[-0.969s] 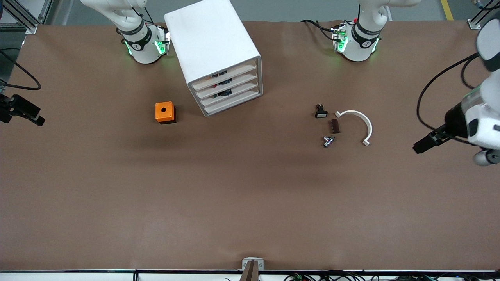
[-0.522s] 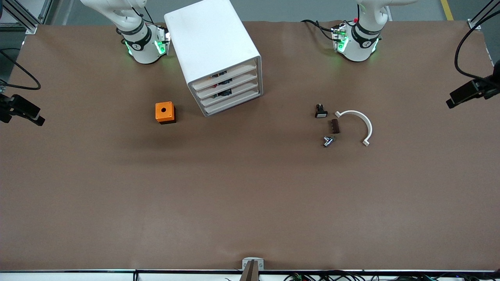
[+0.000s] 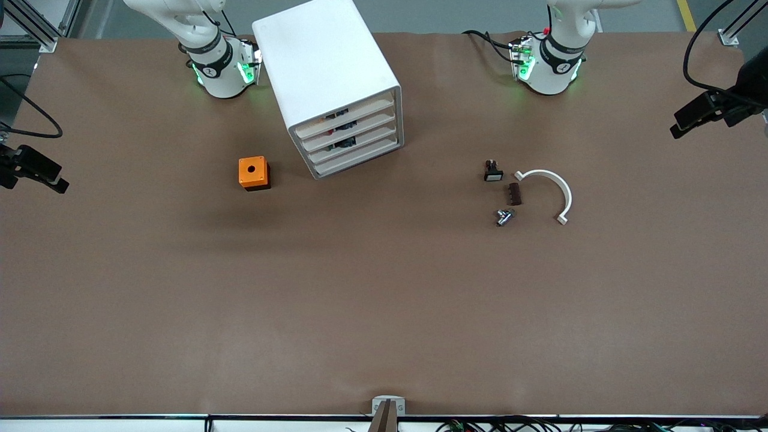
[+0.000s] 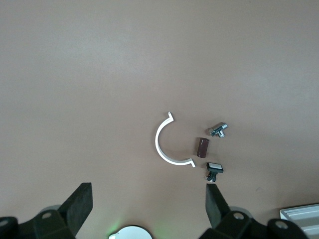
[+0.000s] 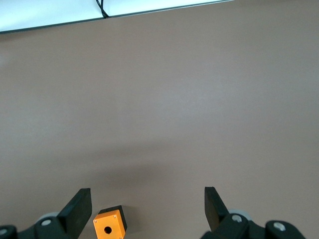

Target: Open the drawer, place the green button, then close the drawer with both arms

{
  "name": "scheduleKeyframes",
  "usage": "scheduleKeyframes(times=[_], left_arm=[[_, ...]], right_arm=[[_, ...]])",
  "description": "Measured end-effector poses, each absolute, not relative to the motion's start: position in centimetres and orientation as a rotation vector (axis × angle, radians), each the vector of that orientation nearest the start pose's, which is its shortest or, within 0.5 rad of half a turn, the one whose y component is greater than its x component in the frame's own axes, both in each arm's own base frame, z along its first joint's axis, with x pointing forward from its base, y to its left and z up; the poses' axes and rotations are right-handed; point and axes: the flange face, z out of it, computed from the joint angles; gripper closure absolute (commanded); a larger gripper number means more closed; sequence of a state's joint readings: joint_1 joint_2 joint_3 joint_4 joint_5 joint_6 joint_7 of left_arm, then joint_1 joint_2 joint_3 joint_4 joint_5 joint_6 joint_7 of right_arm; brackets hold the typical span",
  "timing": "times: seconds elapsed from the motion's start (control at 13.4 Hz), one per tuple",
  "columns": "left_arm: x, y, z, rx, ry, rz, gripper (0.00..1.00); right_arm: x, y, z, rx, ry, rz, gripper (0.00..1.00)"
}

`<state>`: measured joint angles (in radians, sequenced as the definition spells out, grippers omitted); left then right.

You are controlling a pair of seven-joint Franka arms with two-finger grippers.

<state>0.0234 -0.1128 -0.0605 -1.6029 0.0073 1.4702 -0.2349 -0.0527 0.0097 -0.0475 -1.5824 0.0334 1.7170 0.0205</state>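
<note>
The white four-drawer cabinet point(image 3: 327, 66) stands near the right arm's base. Its third drawer from the top point(image 3: 360, 147) is shut, like the other three. No green-capped button shows in any view. My left gripper point(image 3: 684, 123) is open and empty over the table's left-arm end. Its fingers point(image 4: 214, 199) stand wide apart in the left wrist view. My right gripper point(image 3: 51, 180) is open and empty over the table's right-arm end, with its fingers point(image 5: 79, 204) wide apart.
An orange cube with a hole point(image 3: 254, 173) point(image 5: 108, 226) sits beside the cabinet. Toward the left arm's end lie a black-and-white switch point(image 3: 493, 171) point(image 4: 214, 170), a brown block point(image 3: 515, 194), a small metal part point(image 3: 504, 217) and a white curved piece point(image 3: 560, 181) point(image 4: 167, 144).
My left arm has swung away from the front camera along the table's left-arm end, with the gripper still open. The right arm and all objects have not moved.
</note>
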Motion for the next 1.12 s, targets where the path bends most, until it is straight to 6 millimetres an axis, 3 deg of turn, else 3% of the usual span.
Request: scheduleKeyframes(times=[0.89,1.12], left_arm=[[50.6,-2.9,65.3,-3.107,-0.283,0.053,0.00],[50.4,-4.3,65.0,-3.104,-0.243,0.077,0.00]], right_arm=[[56.9,-5.4,62.7,-3.102,0.192,-0.191,0.00],[56.9,-5.4,62.7,-3.102,0.191,-0.192,0.00]])
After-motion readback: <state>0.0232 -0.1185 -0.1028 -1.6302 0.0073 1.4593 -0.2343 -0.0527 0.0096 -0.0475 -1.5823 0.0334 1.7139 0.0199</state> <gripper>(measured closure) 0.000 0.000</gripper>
